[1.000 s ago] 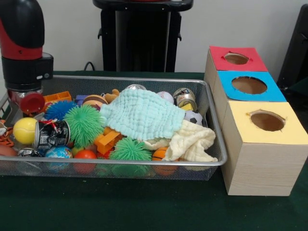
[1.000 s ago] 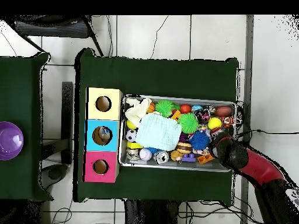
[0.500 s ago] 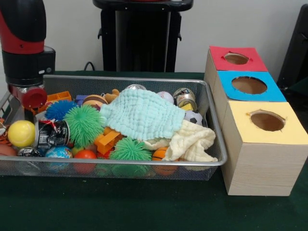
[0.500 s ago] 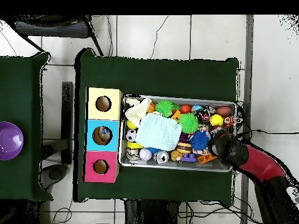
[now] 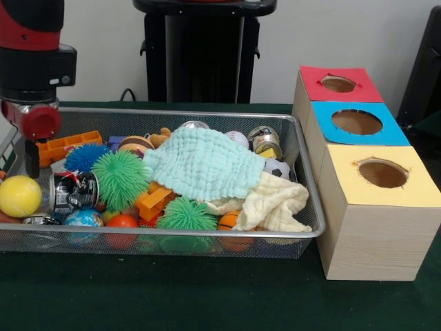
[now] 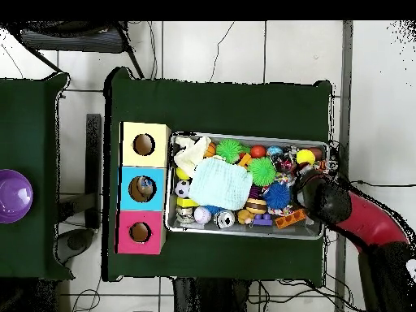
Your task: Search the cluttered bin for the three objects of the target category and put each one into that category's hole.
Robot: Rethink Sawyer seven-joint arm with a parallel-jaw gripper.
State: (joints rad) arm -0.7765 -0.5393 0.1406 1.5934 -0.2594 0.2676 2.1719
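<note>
The wire mesh bin (image 5: 207,233) is heaped with toys. My gripper (image 5: 31,155) hangs over its left end in the front view, just above a long orange brick (image 5: 65,146); seen from overhead, the arm's head (image 6: 321,197) covers the bin's right end. The brick is not held. A yellow ball (image 5: 19,195) lies at the bin's left edge beside a dented can (image 5: 72,192). A mint cloth (image 5: 203,162) and a cream cloth (image 5: 279,203) cover the middle and hide what lies under them. The red (image 5: 313,79), blue (image 5: 324,117) and yellow (image 5: 420,193) boxes each have a round hole.
Green spiky balls (image 5: 120,178), a blue spiky ball (image 5: 84,157), a soccer ball (image 5: 278,167) and small cans (image 5: 264,140) crowd the bin. A purple bowl (image 6: 12,195) sits on a separate table. The three boxes stand tight against the bin's end.
The arm has risen and shifted toward the bin's end. The yellow ball rolled outward to the bin wall, and more of the orange brick now shows.
</note>
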